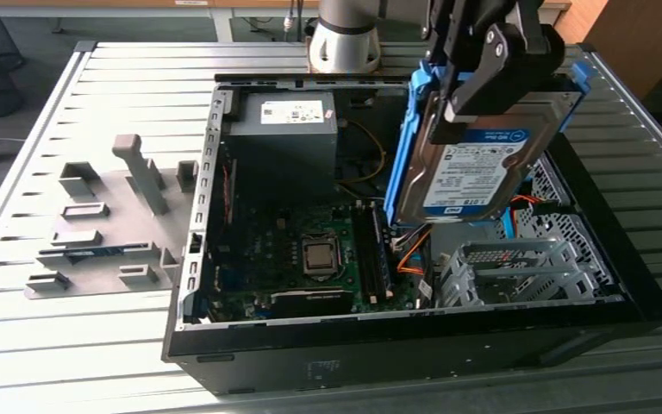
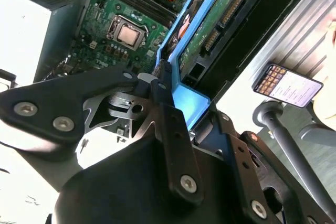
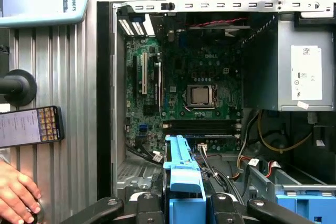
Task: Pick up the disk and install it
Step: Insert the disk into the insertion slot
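The gripper's black body and bolted links sit closest to the lens in both wrist views, with a strip of blue plastic caught between them. That blue is a side rail of the disk – a flat silver metal drive with a blue-and-white label, framed by blue rails along its long edges. In the second wrist view its green circuit board faces the camera.

The fingers are closed narrow on the disk's upper end and clamp it by the rail. The disk hangs in the air, standing steeply on end with the label turned outward, over the side of the open case towards the exterior view's right. Its lower end dips down near the orange cables; whether it touches anything there cannot be told.

The arm comes down from above, and its pale round base stands at the far edge of the table.

The black computer case lies open on that slatted grey table. Inside it are the grey power box with a white sticker, the green main board and a silver drive cage just below the disk. A grey plate with blocks lies beside the case. In the first wrist view a phone is lit up – a person's hand is near it.
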Controlling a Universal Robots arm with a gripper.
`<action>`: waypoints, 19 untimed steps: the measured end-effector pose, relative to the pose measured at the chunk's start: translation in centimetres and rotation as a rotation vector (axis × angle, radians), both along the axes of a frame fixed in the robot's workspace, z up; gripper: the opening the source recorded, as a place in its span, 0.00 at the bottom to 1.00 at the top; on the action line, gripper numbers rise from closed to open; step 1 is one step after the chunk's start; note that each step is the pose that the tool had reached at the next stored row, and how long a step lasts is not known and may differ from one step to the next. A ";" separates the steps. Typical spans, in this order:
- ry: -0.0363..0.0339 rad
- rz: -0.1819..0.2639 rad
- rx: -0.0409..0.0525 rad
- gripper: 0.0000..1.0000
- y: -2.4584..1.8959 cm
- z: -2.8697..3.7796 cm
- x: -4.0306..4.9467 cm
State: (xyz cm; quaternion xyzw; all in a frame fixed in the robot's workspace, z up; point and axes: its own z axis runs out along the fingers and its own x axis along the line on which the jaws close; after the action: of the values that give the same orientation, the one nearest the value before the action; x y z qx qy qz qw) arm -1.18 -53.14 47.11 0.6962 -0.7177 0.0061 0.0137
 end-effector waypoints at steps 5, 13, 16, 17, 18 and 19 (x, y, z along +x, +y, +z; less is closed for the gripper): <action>0.0000 0.000 -0.0003 0.36 -0.04 -0.04 0.36; -0.0001 0.000 -0.0016 0.36 -0.69 -0.31 1.04; 0.0000 0.000 -0.0030 0.36 -0.83 -0.39 1.45; -0.0001 0.000 -0.0032 0.36 -0.89 -0.43 1.61; -0.0001 0.000 -0.0035 0.36 -0.94 -0.46 1.75; 0.0000 0.000 -0.0041 0.36 -0.99 -0.48 1.87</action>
State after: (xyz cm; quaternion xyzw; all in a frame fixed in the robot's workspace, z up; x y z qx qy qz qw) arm 0.70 -54.12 46.63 0.6960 -0.7178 0.0076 0.0151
